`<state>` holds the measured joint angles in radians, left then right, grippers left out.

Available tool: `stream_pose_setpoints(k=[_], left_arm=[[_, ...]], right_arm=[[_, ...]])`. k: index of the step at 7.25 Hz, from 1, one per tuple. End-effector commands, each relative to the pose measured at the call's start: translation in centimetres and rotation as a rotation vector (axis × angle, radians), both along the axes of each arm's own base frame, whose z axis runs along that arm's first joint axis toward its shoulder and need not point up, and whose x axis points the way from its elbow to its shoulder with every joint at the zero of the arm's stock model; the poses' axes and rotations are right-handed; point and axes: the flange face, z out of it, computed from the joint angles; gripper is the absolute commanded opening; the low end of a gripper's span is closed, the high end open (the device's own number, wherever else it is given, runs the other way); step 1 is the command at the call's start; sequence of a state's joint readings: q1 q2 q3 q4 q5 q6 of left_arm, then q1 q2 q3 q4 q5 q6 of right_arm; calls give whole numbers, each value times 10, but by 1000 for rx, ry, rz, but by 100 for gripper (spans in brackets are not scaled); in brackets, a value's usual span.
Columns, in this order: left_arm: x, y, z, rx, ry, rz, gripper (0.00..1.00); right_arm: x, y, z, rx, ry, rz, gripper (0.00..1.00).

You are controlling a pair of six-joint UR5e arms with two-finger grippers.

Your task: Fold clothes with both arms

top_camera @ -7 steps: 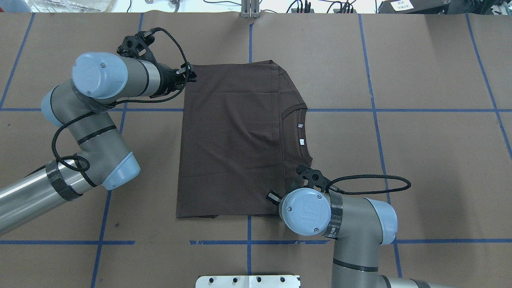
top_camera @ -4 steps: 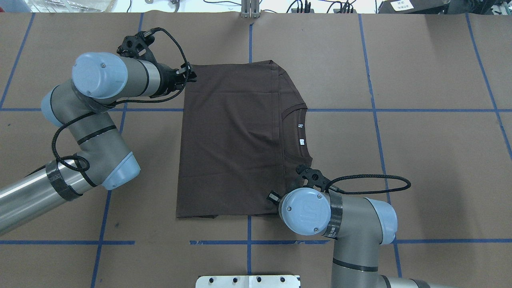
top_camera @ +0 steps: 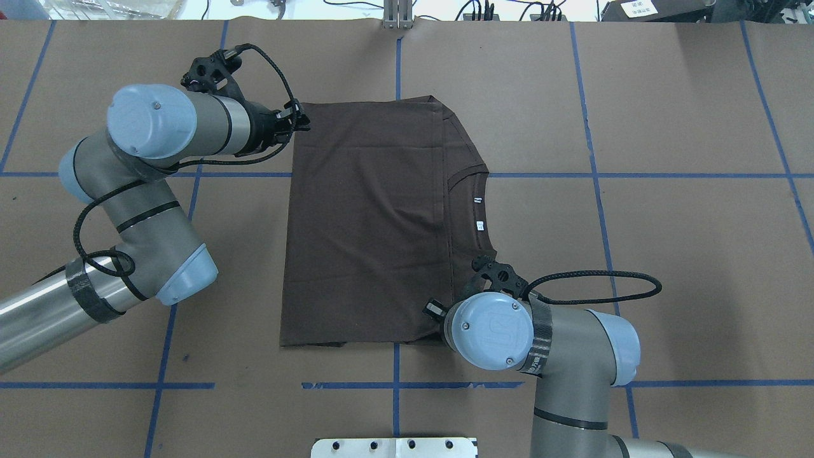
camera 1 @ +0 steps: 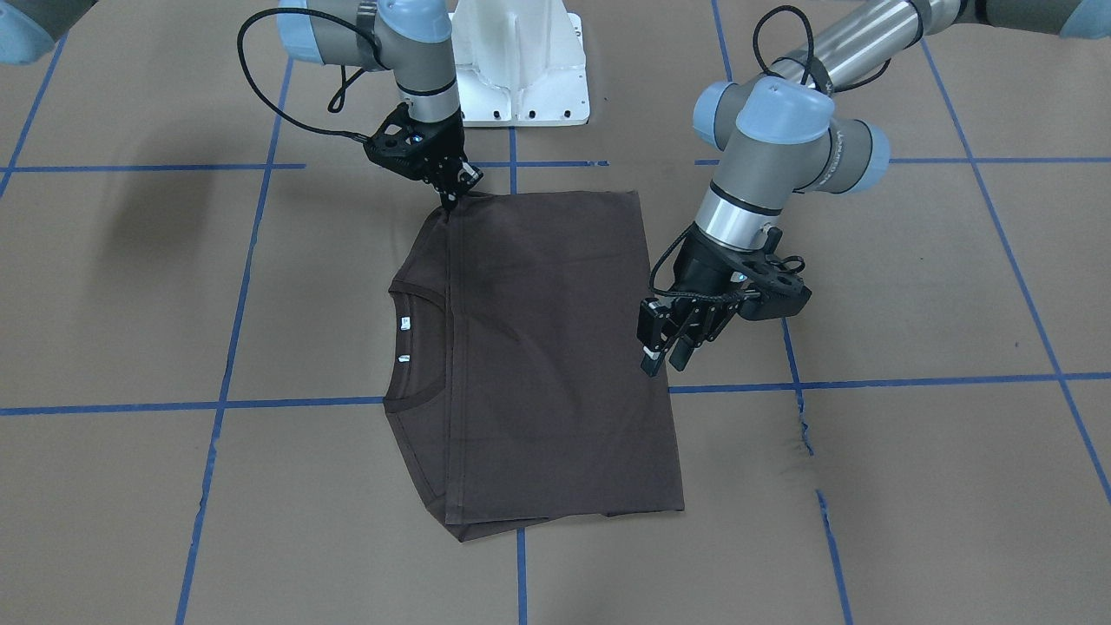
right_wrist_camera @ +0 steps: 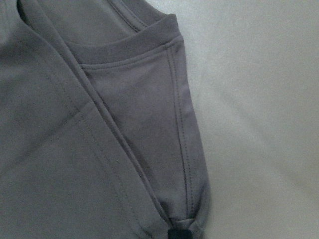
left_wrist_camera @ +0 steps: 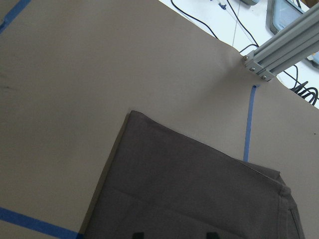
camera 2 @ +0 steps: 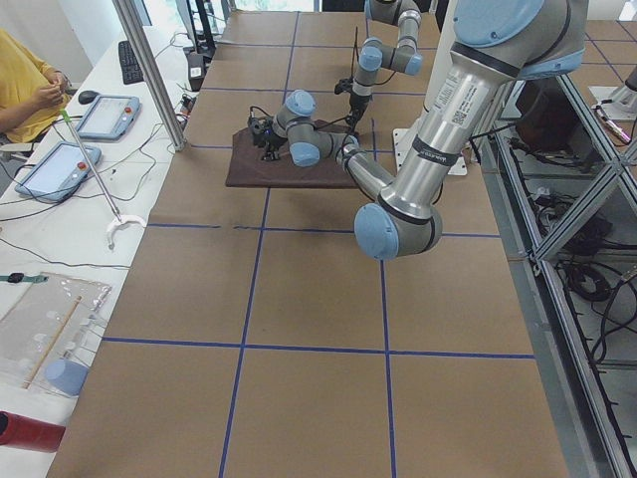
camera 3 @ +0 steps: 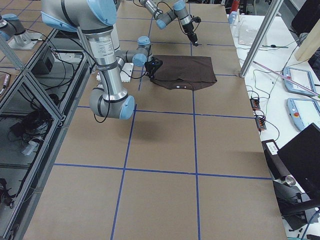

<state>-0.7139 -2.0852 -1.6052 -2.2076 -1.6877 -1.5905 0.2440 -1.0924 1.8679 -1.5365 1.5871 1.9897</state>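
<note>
The dark brown short-sleeved T-shirt [camera 1: 547, 347] lies flat on the brown paper-covered counter [camera 1: 911, 486]. The right black pincer [camera 1: 451, 198] pinches its shoulder corner. The left black pincer [camera 1: 664, 349], spread, should grip all hem layers before both lift evenly.

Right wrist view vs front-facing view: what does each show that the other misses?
Right wrist only: close stitching detail, and the shirt corner by the collar bunched at a black fingertip. Front-facing only: the whole folded shirt, white neck labels, the left gripper with jaws apart by the shirt's edge, the pedestal. Both: the ribbed collar and the right gripper holding that corner.
</note>
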Motion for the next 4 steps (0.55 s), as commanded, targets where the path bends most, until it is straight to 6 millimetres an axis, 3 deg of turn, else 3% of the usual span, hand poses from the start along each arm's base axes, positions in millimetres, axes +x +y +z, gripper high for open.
stream_pose_setpoints(k=[1, 3, 4], left_arm=[[-28, 35, 1, 5, 28, 20, 52], [-9, 84, -14, -155, 99, 109, 52], [14, 106, -9, -217, 78, 156, 52]], right_arm=[[21, 5, -6, -3, -20, -7, 0], [40, 11, -19, -14, 6, -18, 0], [39, 12, -17, -15, 12, -19, 0]])
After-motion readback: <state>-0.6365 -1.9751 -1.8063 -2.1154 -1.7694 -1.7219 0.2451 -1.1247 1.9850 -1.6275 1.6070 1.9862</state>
